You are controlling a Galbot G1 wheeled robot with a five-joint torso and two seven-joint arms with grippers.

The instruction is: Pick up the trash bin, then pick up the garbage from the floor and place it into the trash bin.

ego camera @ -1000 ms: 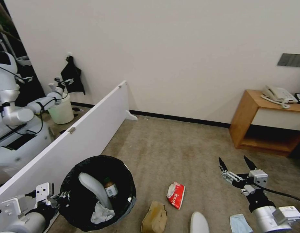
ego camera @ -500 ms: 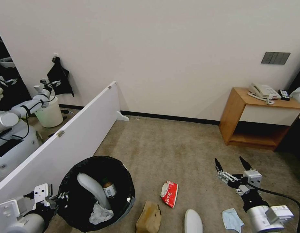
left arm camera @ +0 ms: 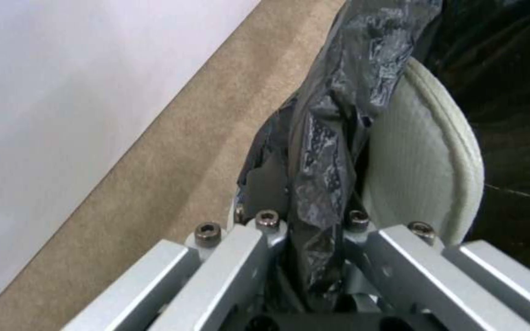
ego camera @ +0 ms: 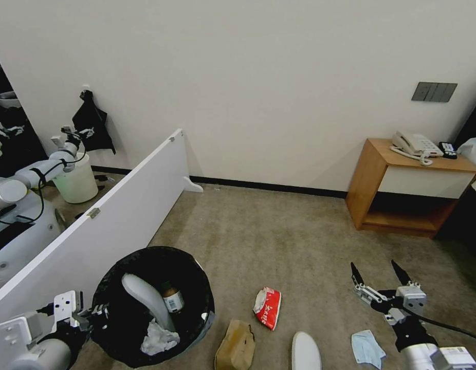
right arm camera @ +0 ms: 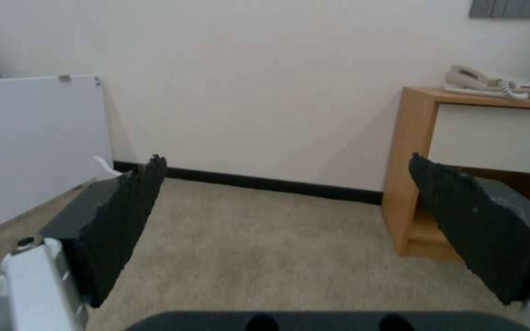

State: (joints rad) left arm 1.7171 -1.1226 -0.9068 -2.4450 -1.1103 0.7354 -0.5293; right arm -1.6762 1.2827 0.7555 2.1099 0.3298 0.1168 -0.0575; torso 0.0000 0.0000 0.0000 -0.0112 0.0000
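I am looking at a room with a pale wall and a beige carpet floor (ego camera: 258, 231), a low white partition panel (ego camera: 120, 205) running along my left and a wooden side cabinet (ego camera: 402, 190) by the wall on the right, with a telephone (ego camera: 410, 146) on its tabletop. The round white plastic trash bin lined with a crinkly black bag (ego camera: 199, 318) sits low on my left, just beside the panel. My left tool (ego camera: 96, 312) is clamped on its rim; in the left wrist view the folded black liner is pinched between the closed fingers (left arm camera: 240, 257). Inside the bin I see a white slipper (ego camera: 145, 298) leaning upright, a small brown bottle with a dark green cap (ego camera: 172, 298) beside it and a crumpled white tissue (ego camera: 157, 338) at the bottom. On the carpet to the right of the bin lie a red snack packet (ego camera: 267, 307), a crumpled brown paper bag (ego camera: 236, 345) near the bin's side, a second white slipper (ego camera: 305, 353) at the lower edge, and a pale-blue mask (ego camera: 367, 348) farther right. My right tool (ego camera: 379, 272) hangs above the carpet near the mask, pointing toward the wall, its two black fingers (right arm camera: 124, 216) spread wide apart and holding nothing. Beyond the panel another robot's arm (ego camera: 37, 169) reaches toward a pale whitish-green bucket (ego camera: 76, 182).
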